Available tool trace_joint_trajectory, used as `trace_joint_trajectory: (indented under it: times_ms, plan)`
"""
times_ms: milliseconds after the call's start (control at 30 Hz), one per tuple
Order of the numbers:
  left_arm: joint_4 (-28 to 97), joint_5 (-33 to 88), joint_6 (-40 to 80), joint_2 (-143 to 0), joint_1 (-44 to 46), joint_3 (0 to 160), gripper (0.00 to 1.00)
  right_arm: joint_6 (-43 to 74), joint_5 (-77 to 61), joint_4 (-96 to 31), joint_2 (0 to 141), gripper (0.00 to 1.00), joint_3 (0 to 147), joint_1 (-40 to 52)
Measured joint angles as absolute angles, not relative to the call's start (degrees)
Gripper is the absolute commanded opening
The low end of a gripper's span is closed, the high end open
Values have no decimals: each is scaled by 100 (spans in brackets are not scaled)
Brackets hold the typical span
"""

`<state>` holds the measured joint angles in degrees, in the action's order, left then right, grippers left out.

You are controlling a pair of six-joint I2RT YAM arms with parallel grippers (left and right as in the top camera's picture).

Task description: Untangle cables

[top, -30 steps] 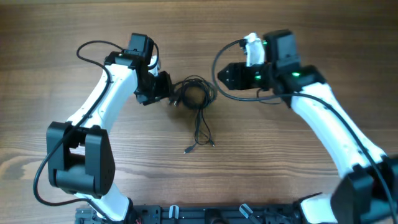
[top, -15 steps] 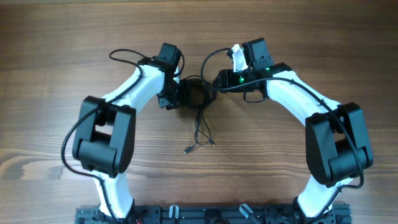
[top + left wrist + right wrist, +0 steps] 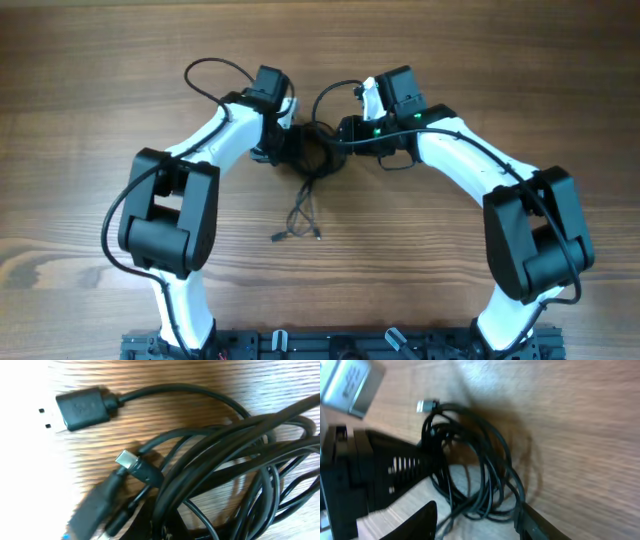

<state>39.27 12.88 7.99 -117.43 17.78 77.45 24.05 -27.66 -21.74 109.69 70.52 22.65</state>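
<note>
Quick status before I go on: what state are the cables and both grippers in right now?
cables: tangled, coiled in one bundle on the table, two plug ends trailing loose.
left gripper: shut at the bundle's left edge; a grip on a cord can't be confirmed.
right gripper: open, fingers either side of the bundle's loops.

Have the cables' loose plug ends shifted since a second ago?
Yes: the plug ends slid leftward in the overhead view, judged against the black base rail.
</note>
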Motion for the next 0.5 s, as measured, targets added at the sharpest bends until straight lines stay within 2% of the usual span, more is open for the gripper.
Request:
trace_joint_trajectory:
  times_ms: [200,300,500]
  plan:
    - [4418,2008,-56,-11786,1037,7894,4,2491,-2810,-2176,10969,53,7052,2539]
    - [4521,2635,-235,-11797,635,8005,8,2550,-2827,-2174,10969,55,7052,2585]
    - [4901,3301,-464,-11797,375,8031,5,2596,-2827,-1916,10969,56,7052,2582]
